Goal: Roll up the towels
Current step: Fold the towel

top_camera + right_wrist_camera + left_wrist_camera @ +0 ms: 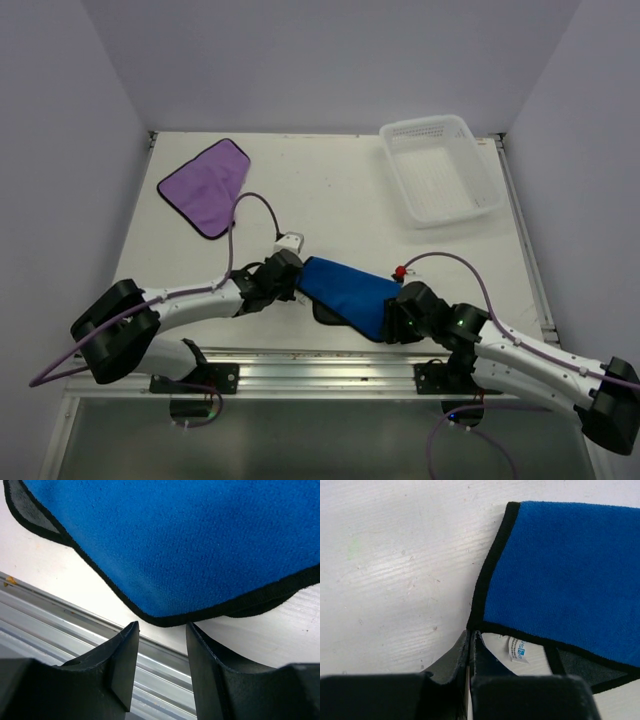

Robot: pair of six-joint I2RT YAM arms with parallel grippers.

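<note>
The blue towel (350, 290) with a black hem lies folded near the table's front edge, between my two grippers. My left gripper (296, 274) is at its left corner; in the left wrist view the gripper (471, 635) is shut on the hem corner of the blue towel (570, 580), with a white label (516, 650) showing beneath. My right gripper (397, 322) is at the towel's right end. In the right wrist view it (162, 627) stands open, its tips just short of the blue towel's (175, 545) rounded edge. The purple towel (205, 185) lies flat at the far left.
A white perforated basket (428, 124) stands at the far right of the table. An aluminium rail (320, 365) runs along the near edge, right under my right gripper's fingers (125, 650). Grey walls enclose the table on three sides.
</note>
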